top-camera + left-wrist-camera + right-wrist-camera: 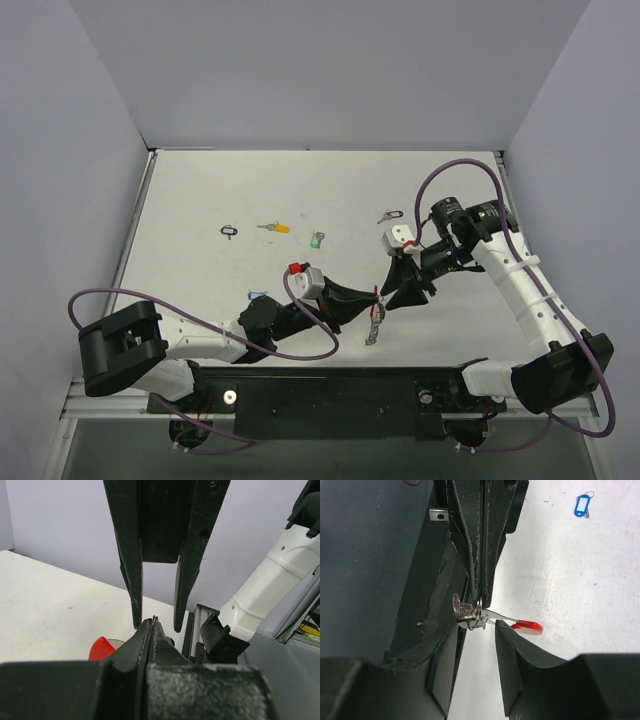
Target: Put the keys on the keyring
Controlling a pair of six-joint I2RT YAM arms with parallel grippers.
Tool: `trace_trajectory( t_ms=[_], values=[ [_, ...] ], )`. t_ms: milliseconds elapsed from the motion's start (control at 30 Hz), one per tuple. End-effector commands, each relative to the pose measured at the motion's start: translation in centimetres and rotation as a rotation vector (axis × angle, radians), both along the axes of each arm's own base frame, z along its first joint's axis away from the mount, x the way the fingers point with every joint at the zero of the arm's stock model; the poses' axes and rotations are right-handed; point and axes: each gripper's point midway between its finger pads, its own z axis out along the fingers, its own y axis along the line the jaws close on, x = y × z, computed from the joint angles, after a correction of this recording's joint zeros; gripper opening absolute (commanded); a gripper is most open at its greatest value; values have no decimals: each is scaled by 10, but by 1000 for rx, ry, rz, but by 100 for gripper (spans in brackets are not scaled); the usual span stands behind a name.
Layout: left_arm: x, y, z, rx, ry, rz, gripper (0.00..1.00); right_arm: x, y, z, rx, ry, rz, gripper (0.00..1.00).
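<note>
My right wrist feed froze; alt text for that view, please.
The left gripper, at the top, is shut on the keyring at its silver ring, red tag to the right. The right gripper, open, flanks the ring from below; a blue-tagged key lies top right on the table.

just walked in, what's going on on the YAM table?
The left gripper has its jaws shut on the keyring, whose ring already carries a bunch of silver keys. The right gripper faces it, jaws open either side of the ring, holding nothing. The black-tagged key, yellow-tagged key and green-tagged key lie loose on the table.
</note>
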Motion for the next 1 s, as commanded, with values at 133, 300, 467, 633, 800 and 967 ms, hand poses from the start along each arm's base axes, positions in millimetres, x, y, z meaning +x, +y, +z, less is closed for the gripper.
trace_trajectory(
  t_ms=[133, 300, 467, 633, 800, 967],
  values=[
    [9, 8, 38, -116, -44, 70, 0, -18, 5, 7, 16, 134, -66, 29],
    [9, 6, 38, -125, -41, 66, 0, -15, 8, 7, 14, 147, -74, 29],
    [6, 5, 40, -132, -41, 55, 0, -12, 10, 8, 10, 164, -78, 29],
    [7, 5, 39, -130, -40, 58, 0, -11, 10, 9, 8, 165, -83, 22],
    [7, 3, 38, -128, -37, 56, 0, -9, 11, 8, 1, 179, -90, 18],
    [7, 3, 35, -123, -34, 56, 0, -6, 12, 7, -6, 189, -102, 3]
  ],
)
